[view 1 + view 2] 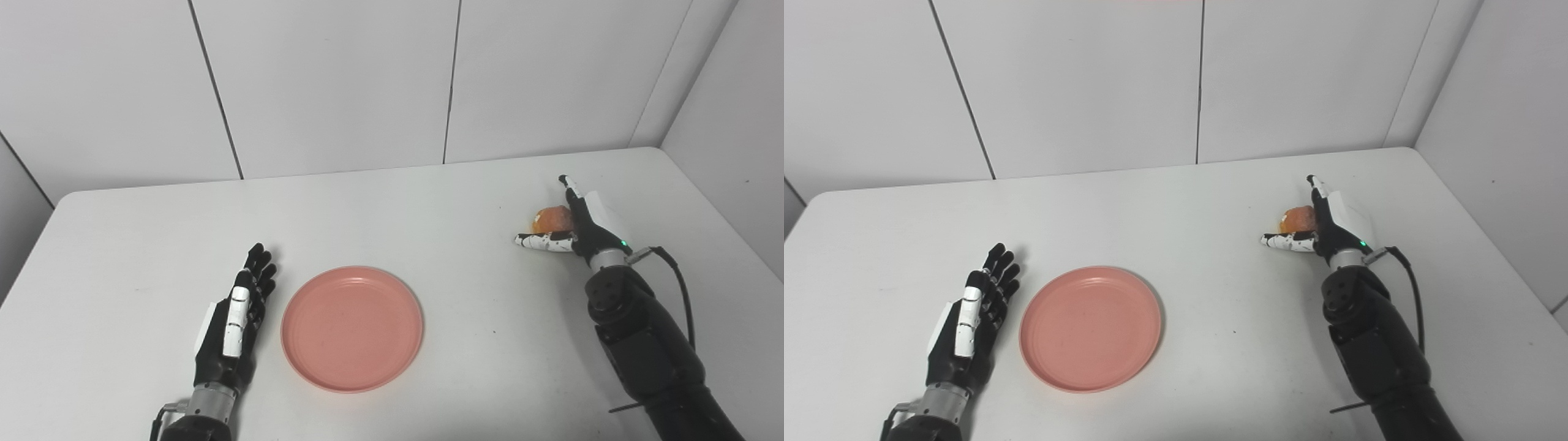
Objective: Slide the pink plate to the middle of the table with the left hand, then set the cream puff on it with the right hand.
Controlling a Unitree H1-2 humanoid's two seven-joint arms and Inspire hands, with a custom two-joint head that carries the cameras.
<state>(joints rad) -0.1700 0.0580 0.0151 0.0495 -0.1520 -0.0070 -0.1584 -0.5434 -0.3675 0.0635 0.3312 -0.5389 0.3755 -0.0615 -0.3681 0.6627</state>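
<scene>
Bare table [478, 245] lies between the cream puff [551, 218] and pink plate [352, 327], nothing standing between.

No text, label, brand name, number or sign can be read anywhere in either view. The pink plate [352, 327] in the lower middle of the frame carries no print, the counter [392, 208] is plain white, and the wall panels across the top of the frame bear no lettering. The only marking of any kind is a small green light on the wrist of the right robot hand [576, 229] at the right of the frame, and it shows no characters.
</scene>
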